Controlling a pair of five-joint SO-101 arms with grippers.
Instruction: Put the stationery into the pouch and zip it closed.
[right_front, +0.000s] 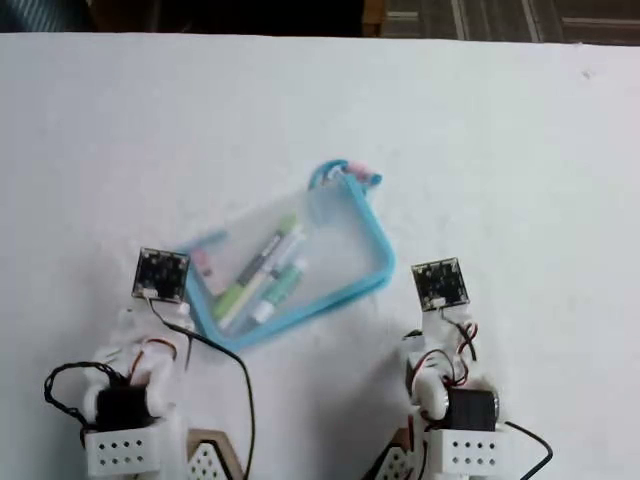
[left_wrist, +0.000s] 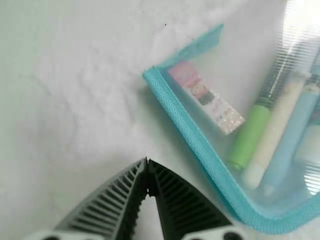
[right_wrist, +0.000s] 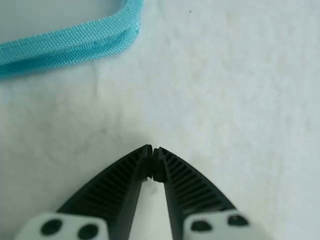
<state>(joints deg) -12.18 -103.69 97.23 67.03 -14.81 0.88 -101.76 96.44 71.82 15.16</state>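
Left gripper (left_wrist: 148, 162) and right gripper (right_wrist: 151, 149) sit closed, empty, beside the pouch (left_wrist: 182, 125); eraser (left_wrist: 205, 97) label illegible

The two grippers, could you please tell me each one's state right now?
Left dark ridged gripper: shut, holding nothing.
Right dark ridged gripper: shut, holding nothing.

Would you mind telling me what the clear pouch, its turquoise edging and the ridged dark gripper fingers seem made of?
Clear pouch: probably soft glossy plastic; pens show through and light glares off it. Turquoise edging: woven fabric tape, judging by its visible weave. Left gripper's ridged dark fingers: likely matte moulded plastic.
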